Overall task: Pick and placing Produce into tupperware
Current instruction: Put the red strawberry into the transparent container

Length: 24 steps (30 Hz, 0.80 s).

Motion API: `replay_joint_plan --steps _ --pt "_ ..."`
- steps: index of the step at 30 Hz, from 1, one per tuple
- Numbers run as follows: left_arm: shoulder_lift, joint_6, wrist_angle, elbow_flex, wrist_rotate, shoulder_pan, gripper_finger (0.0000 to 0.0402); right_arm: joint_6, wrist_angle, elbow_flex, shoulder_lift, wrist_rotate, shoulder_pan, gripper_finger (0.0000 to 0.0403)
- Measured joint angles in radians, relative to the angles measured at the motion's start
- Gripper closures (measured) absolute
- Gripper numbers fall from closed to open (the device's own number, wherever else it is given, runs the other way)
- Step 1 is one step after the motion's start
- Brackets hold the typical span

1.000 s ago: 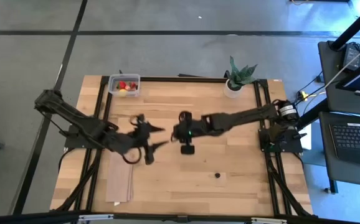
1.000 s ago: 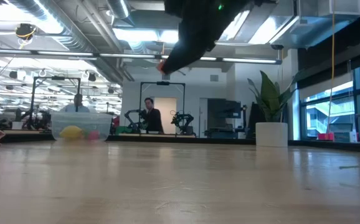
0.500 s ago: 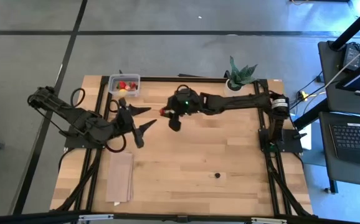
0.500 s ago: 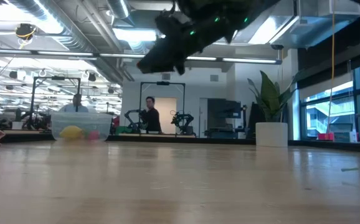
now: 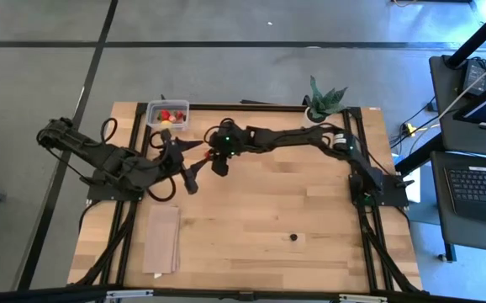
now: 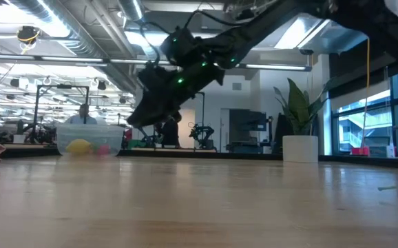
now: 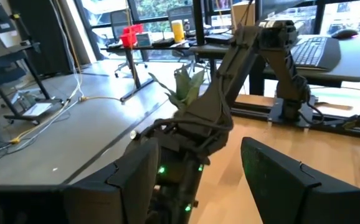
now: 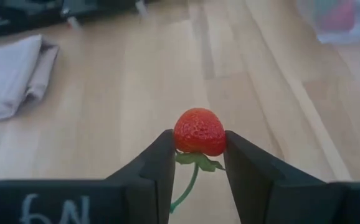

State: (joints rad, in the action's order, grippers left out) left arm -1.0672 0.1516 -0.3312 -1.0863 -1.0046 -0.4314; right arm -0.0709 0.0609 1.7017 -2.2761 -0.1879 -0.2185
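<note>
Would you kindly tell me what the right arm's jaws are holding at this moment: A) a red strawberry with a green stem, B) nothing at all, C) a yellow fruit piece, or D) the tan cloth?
A: in the right wrist view the right gripper is shut on a red strawberry, whose green stem hangs down between the two fingers, above the bare wooden table.

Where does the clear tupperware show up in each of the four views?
High view: tupperware at the table's far left corner.
Low view: at left, just inside the tabletop's far edge.
Left wrist view: not in it.
Right wrist view: blurred, upper right corner.
Shared landmark: the potted plant, also in the low view.
</note>
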Motion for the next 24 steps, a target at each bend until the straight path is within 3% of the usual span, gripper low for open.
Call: replay_joint_plan --steps 10,24 --pt "0.000 0.002 -0.010 0.000 0.014 0.014 0.0178 -0.003 0.137 0.074 -0.081 0.003 -0.024 0.0273" --pt "0.000 0.002 -0.021 0.000 0.023 0.014 0.0178 -0.003 0.154 0.074 -0.078 0.009 -0.027 0.0209"
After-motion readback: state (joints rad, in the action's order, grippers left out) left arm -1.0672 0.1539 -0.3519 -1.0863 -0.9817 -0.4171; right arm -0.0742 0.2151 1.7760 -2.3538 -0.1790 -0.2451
